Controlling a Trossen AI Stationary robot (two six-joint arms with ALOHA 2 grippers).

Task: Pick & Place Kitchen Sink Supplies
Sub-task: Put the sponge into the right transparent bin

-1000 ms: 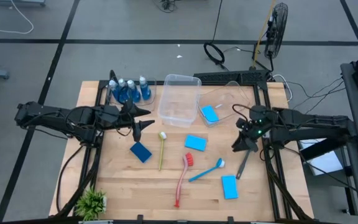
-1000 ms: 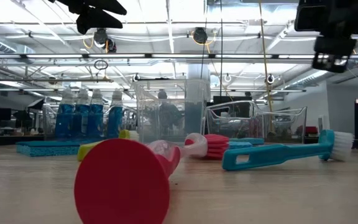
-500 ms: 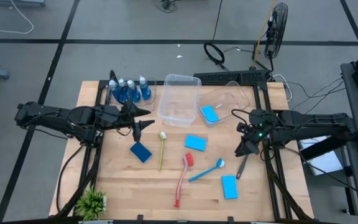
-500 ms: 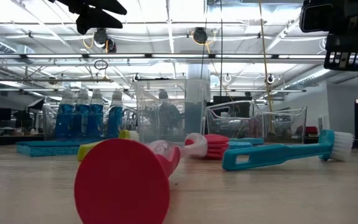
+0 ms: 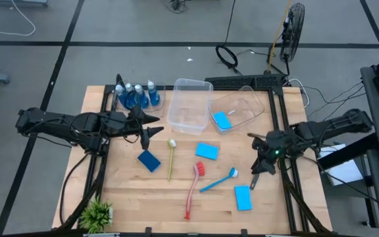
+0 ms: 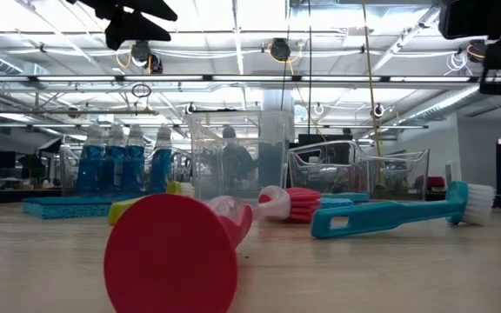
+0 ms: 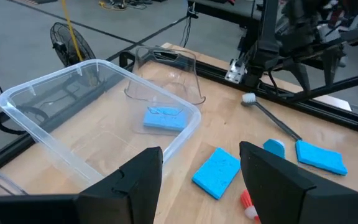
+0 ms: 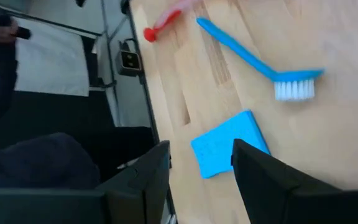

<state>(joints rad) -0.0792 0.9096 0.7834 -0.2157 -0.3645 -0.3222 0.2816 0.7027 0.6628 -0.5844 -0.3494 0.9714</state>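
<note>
Several clear bottles of blue liquid [image 5: 137,96] stand at the far left. Blue sponges lie at mid-table [image 5: 207,151], left of centre [image 5: 149,160], near the right front [image 5: 243,197] and inside a tipped tub [image 5: 222,120]. The yellow-green brush [image 5: 171,158], red brush [image 5: 193,187], blue brush [image 5: 217,180] and grey brush [image 5: 256,178] lie flat on the wood. My right gripper [image 5: 262,164] hangs open above the grey brush, and its wrist view shows a sponge [image 8: 229,146] and the blue brush [image 8: 260,59] ahead. My left gripper [image 5: 151,131] waits open, raised, near the bottles.
A clear tub [image 5: 191,105] stands at the far middle, and a second one [image 5: 241,105] lies tipped beside it. A small green plant [image 5: 97,214] sits at the near left corner. Black frame rails [image 5: 283,164] run along the table's sides. Bare wood lies near the front edge.
My right gripper has moved toward the table's near edge and a little to the right, from beside the tipped tub to above the grey brush, as its arm folded back. No object has moved. The left arm has kept still.
</note>
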